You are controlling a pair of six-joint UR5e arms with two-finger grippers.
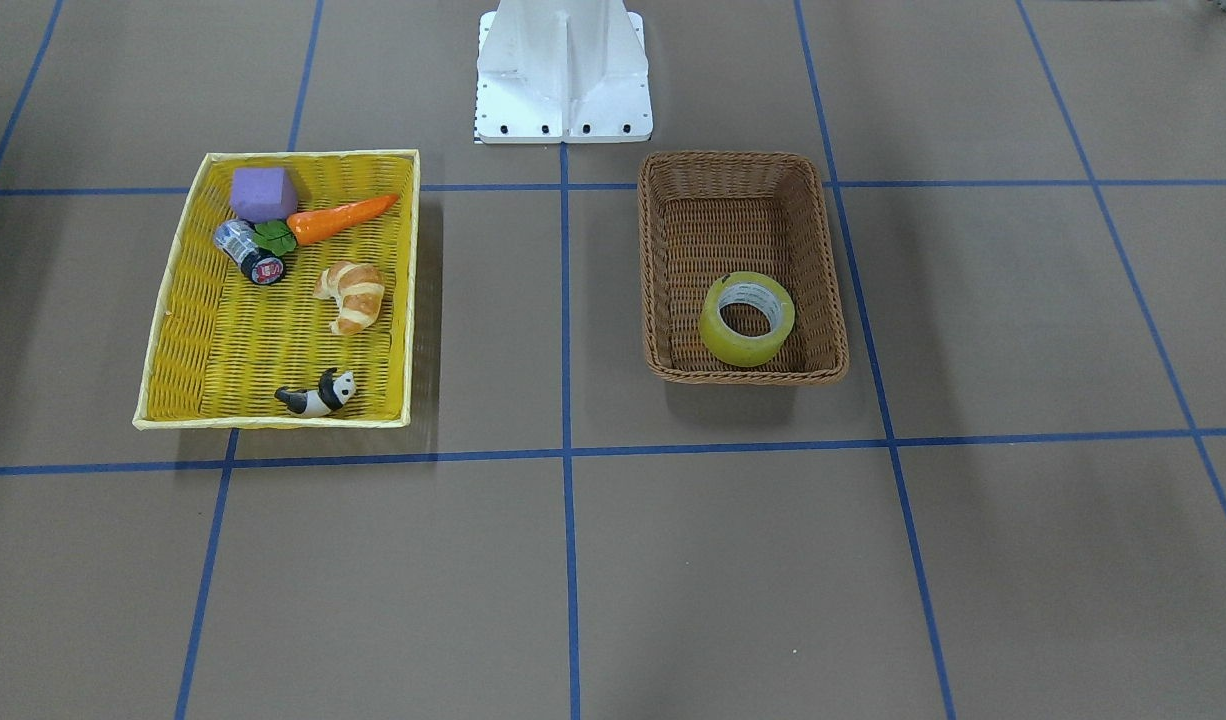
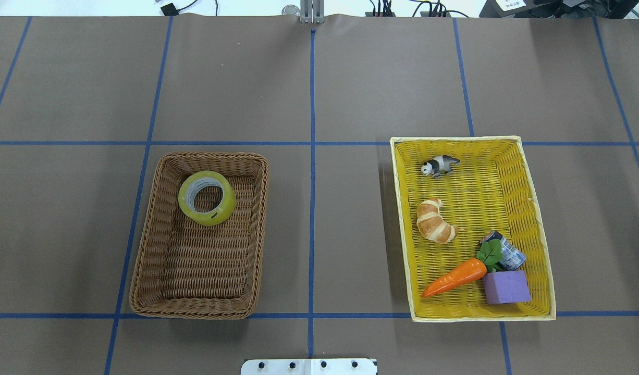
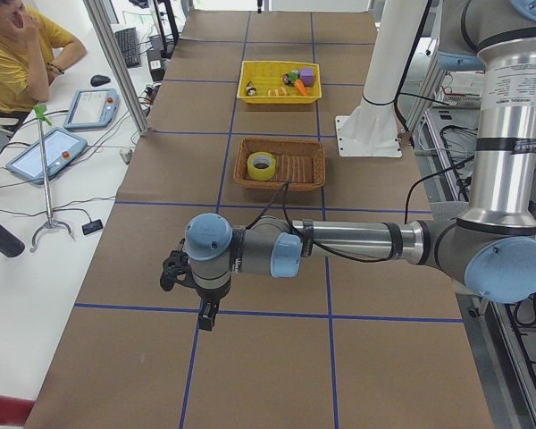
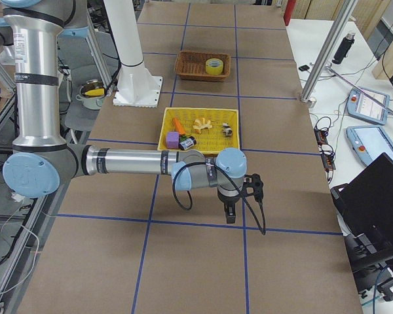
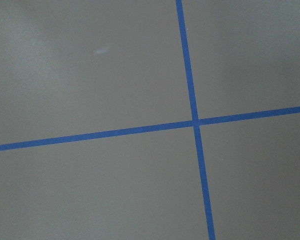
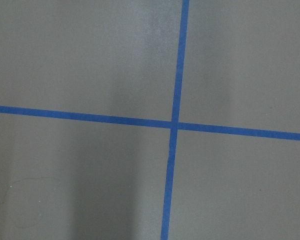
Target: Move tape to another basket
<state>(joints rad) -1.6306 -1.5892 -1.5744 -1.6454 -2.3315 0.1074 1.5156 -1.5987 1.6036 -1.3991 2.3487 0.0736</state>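
Sitting hole-up, the tape (image 2: 207, 197) is lying in the basket (image 2: 142, 250), at its far end; the left gripper (image 3: 205, 315) and right gripper (image 4: 230, 214) are hanging over the counter (image 2: 351, 78), well away; whether they are apart or together, I cannot tell.

In the overhead view, the tape (image 2: 207, 198) is lying in the upper part of the basket (image 2: 151, 245) at centre left, while the tray (image 2: 405, 224) is sitting centre right, well apart on the surface (image 2: 345, 229).
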